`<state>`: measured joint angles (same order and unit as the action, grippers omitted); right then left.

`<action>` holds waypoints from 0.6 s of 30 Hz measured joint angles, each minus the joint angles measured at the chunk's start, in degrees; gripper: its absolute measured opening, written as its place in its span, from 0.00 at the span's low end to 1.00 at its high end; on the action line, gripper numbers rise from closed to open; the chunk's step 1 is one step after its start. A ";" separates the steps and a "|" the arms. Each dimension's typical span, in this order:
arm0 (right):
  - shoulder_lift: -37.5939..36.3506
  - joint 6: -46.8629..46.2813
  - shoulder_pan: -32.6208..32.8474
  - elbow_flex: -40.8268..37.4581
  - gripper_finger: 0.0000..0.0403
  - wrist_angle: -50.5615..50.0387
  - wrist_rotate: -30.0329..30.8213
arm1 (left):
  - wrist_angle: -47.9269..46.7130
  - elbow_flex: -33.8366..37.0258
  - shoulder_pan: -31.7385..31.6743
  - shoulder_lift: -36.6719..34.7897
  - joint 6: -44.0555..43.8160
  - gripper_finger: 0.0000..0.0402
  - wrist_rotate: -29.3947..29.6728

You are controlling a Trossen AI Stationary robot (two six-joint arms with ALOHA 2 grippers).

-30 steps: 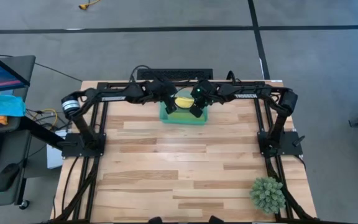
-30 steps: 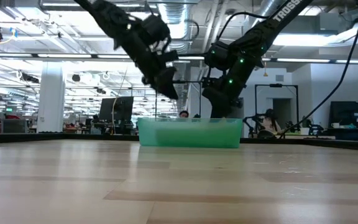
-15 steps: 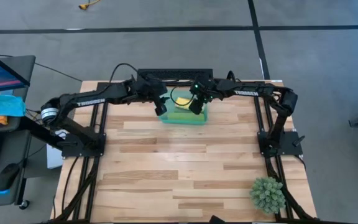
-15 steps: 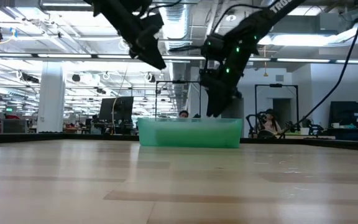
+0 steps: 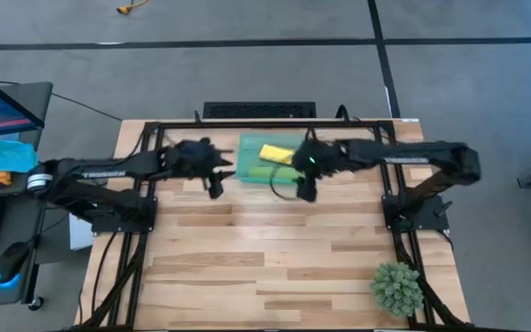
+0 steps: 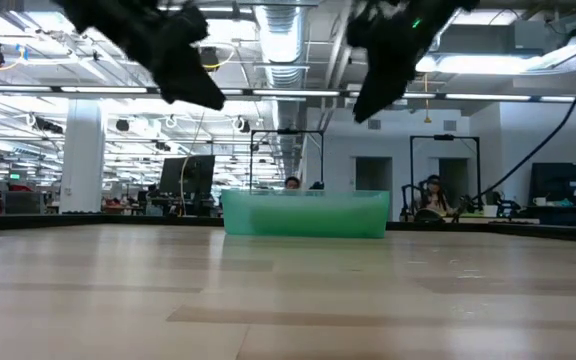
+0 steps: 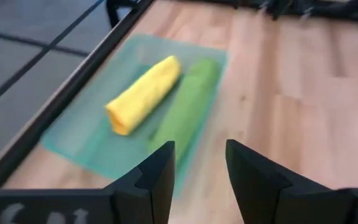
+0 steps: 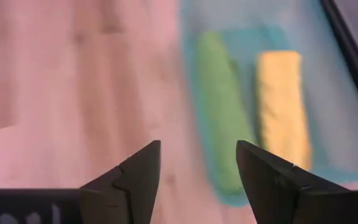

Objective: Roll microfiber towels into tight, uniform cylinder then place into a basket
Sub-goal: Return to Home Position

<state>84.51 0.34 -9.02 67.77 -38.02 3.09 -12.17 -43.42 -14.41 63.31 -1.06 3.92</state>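
Fingers spread and empty above the table (image 5: 247, 258), the left gripper (image 5: 215, 184) hangs just left of the basket (image 5: 250, 168) and the right gripper (image 5: 304, 191) by its near right corner, the basket holding the rolled green towel (image 7: 188, 106) nearer and the rolled yellow towel (image 5: 276, 153) just behind it.

Your stock, item by item:
- Your left arm (image 5: 109, 171) and right arm (image 5: 404, 157): matte black, slim boxy links, white lettering along each.
- On the left arm: silver ring (image 5: 35, 181) at one joint.
- On the right arm: green lamp (image 5: 310, 162) and thin black cable (image 5: 279, 187), both near the wrist.
- Left claw (image 7: 199, 149), right claw (image 8: 197, 146): two dark, angular fingers apiece.
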 joint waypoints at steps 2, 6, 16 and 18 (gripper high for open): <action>-3.62 -0.58 3.08 -2.77 0.57 1.66 -0.09 | 2.91 4.04 2.07 -3.96 -1.51 0.34 -0.12; -10.77 -3.65 8.66 -8.45 0.57 4.56 -0.01 | 6.89 10.98 6.74 -11.56 -5.12 0.34 -0.15; -26.00 -9.37 20.14 -19.23 0.57 13.41 0.22 | 9.42 21.40 20.04 -29.09 -10.70 0.34 7.92; -28.63 -9.56 21.87 -20.41 0.57 15.37 0.62 | 9.65 22.74 22.49 -32.13 -10.67 0.34 8.70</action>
<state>55.88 -9.23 12.85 47.36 -22.64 3.71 -2.52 -20.68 8.08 31.19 -11.73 12.62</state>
